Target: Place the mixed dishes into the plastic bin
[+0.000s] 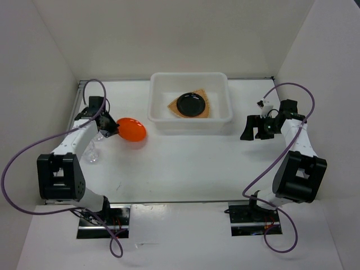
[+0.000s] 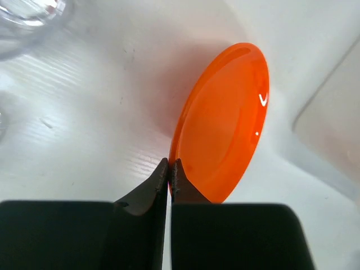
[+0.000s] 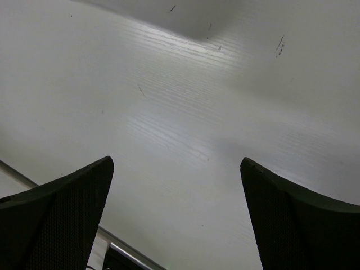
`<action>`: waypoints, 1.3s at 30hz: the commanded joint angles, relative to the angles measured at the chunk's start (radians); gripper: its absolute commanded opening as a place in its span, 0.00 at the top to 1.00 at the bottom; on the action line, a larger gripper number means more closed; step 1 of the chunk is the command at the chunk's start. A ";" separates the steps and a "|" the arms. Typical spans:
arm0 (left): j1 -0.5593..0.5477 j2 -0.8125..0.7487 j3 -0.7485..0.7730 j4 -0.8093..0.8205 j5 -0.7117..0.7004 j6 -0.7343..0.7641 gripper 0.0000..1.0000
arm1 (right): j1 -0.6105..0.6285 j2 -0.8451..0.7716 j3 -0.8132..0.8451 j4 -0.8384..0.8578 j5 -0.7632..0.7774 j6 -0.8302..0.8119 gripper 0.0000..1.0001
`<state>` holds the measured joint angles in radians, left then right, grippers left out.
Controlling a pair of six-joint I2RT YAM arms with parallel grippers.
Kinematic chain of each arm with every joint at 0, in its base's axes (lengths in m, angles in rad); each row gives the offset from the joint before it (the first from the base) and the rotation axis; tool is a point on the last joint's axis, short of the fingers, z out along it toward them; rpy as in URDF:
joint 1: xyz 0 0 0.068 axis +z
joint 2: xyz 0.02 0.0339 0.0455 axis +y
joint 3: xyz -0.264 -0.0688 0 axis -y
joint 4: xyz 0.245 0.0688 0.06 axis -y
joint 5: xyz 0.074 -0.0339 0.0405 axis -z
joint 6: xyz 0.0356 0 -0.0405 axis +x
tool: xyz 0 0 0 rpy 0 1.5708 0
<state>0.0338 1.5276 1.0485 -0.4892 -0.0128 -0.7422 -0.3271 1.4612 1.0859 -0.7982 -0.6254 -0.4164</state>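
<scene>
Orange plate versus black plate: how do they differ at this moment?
Place: the orange plate is outside the plastic bin, held above the table to its left; the black plate lies inside it on the woven tray.
Contact: the left gripper pinches the orange plate's rim; nothing touches the black plate.
Pose: the orange plate looks tipped up; the black plate lies flat.
Both are small, round and glossy.

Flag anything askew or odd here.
Only the orange plate: it looks tilted off the table, its rim pinched in the shut left gripper. The black plate lies on the basket inside the bin. No spill or damage visible.
</scene>
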 commanded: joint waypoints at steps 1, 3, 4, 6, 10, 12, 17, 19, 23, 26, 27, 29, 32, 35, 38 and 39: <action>0.012 -0.102 0.117 -0.121 -0.111 -0.042 1.00 | -0.006 -0.038 -0.009 0.036 -0.011 0.010 0.02; 0.012 -0.112 0.155 -0.152 -0.111 -0.051 1.00 | -0.006 -0.038 -0.009 0.045 -0.011 0.010 0.02; 0.012 -0.121 0.174 -0.152 -0.099 -0.051 1.00 | -0.006 -0.038 -0.009 0.045 -0.011 0.010 0.02; 0.012 -0.121 0.209 -0.152 -0.069 -0.074 1.00 | -0.006 -0.038 -0.009 0.045 -0.011 0.010 0.02; 0.012 -0.141 0.275 -0.190 -0.079 -0.100 1.00 | -0.006 -0.038 -0.009 0.045 -0.011 0.010 0.02; 0.012 -0.150 0.329 -0.190 -0.119 -0.100 1.00 | -0.006 -0.038 -0.009 0.045 -0.011 0.010 0.02; 0.012 -0.141 0.447 -0.161 -0.087 -0.109 1.00 | -0.006 -0.038 -0.009 0.045 -0.011 0.010 0.02; 0.012 -0.130 0.493 -0.106 -0.061 -0.147 1.00 | -0.006 -0.038 -0.009 0.045 -0.011 0.010 0.02; -0.027 -0.031 0.564 0.018 0.108 -0.160 1.00 | -0.006 -0.038 -0.018 0.054 -0.011 0.010 0.02; -0.072 0.069 0.573 0.179 0.252 -0.151 1.00 | -0.006 -0.038 -0.018 0.054 -0.011 0.010 0.02; -0.104 0.097 0.608 0.214 0.307 -0.151 1.00 | -0.006 -0.047 -0.018 0.054 -0.011 0.010 0.02; -0.139 0.196 0.672 0.215 0.358 -0.114 1.00 | -0.006 -0.056 -0.018 0.054 -0.011 0.010 0.02; -0.228 0.353 0.879 0.112 0.428 -0.045 1.00 | -0.006 -0.065 -0.027 0.063 -0.011 0.010 0.02; -0.301 0.500 1.068 0.017 0.389 0.030 1.00 | -0.006 -0.065 -0.027 0.063 -0.011 0.010 0.02; -0.310 0.624 1.184 -0.029 0.389 0.030 1.00 | -0.015 -0.076 -0.027 0.063 -0.020 0.010 0.02; -0.324 0.650 1.214 -0.038 0.389 0.030 1.00 | -0.015 -0.076 -0.027 0.063 -0.020 0.010 0.02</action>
<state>-0.2932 2.1422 2.1551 -0.4900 0.3370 -0.7551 -0.3286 1.4220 1.0687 -0.7773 -0.6262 -0.4088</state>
